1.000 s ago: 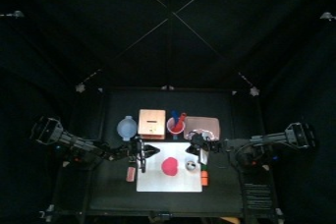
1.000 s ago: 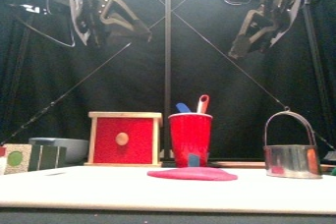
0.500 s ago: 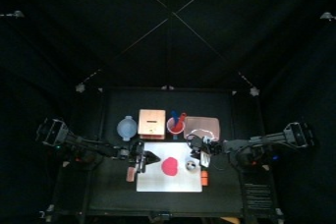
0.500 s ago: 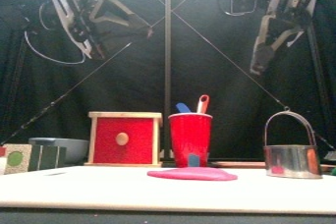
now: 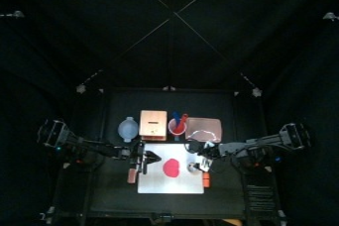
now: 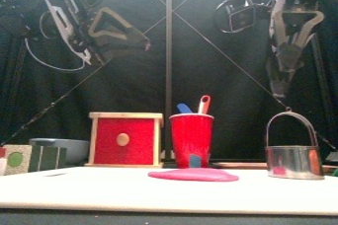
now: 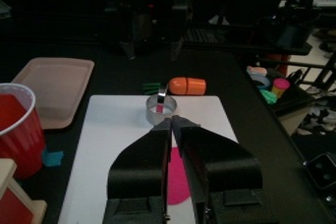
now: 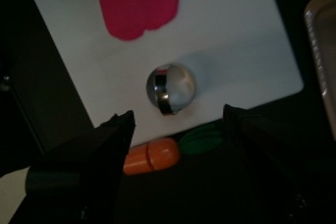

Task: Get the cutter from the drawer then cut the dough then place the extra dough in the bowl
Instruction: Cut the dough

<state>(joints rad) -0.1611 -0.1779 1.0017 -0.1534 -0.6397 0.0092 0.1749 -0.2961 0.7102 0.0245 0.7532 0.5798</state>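
**A:** Top view, where's your cutter?

**B:** The cutter is at lower centre on the board, right of the uncut dough.

**A:** Front view?

**B:** The drawer is closed.

**A:** Wrist views?

**B:** Your left gripper is pinched and empty. Your right gripper is wide over the cutter. Cutting and the bowl are left.

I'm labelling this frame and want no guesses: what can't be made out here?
Wooden box: front view, its red drawer front hides the inside.
Bowl: top view, too small to tell its contents.
Dough: left wrist view, mostly hidden behind the left claw.
Toy knives: front view, only their ends show above the red cup.
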